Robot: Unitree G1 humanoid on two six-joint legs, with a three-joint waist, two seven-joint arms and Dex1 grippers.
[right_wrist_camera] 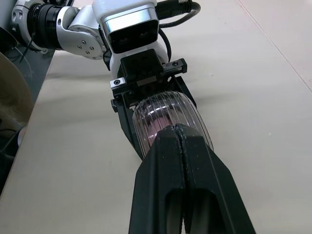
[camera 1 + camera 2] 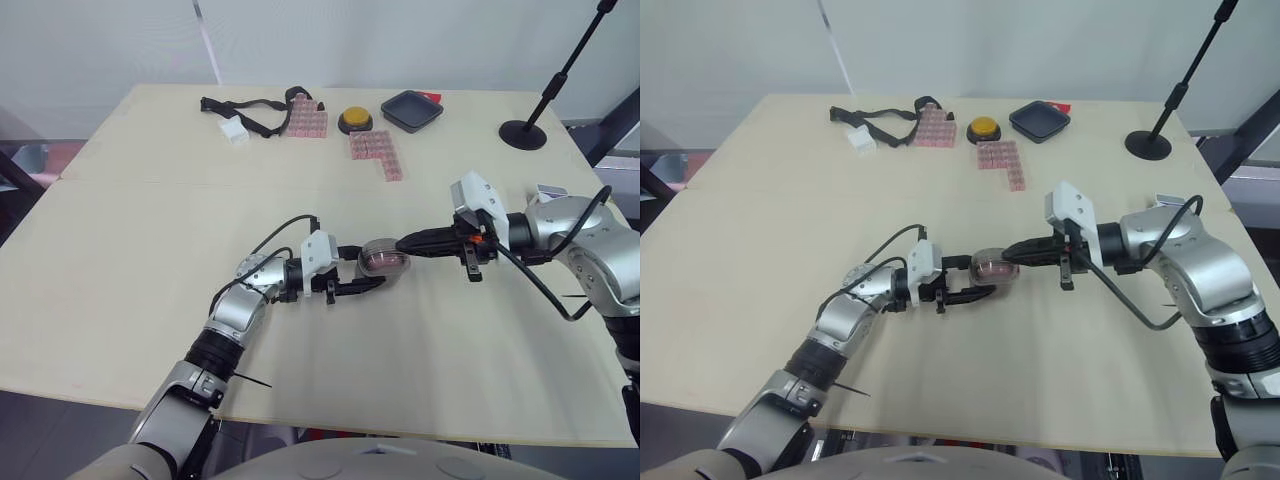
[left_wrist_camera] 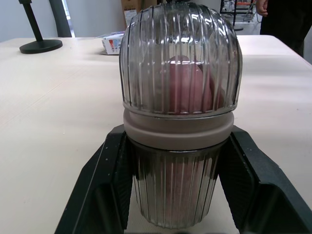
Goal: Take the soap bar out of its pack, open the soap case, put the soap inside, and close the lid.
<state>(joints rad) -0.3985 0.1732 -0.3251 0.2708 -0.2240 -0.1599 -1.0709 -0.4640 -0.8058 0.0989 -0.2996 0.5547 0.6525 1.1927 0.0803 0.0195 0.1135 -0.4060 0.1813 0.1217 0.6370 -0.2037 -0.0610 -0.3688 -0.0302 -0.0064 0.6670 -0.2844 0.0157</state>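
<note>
Head view: the soap case (image 2: 383,258) sits about mid-table (image 2: 120,280), standing upright, with the left tool (image 2: 365,270) clamped on it from one side and the right tool (image 2: 408,241) poking at the top, tip touching the clear shell. Far edge of the table has a yellow button (image 2: 353,121), a black tray (image 2: 411,110) and some pink block sheets (image 2: 377,154), all well apart from the action

Left wrist view: both black fingers (image 3: 111,185) squeeze the ribbed case just below its beige band, and the pink soap (image 3: 187,85) is inside, lid looks down on the band

Right wrist view: the right tool's two fingers are pressed flat together, no gap, tips resting on the rounded top of the case
</note>
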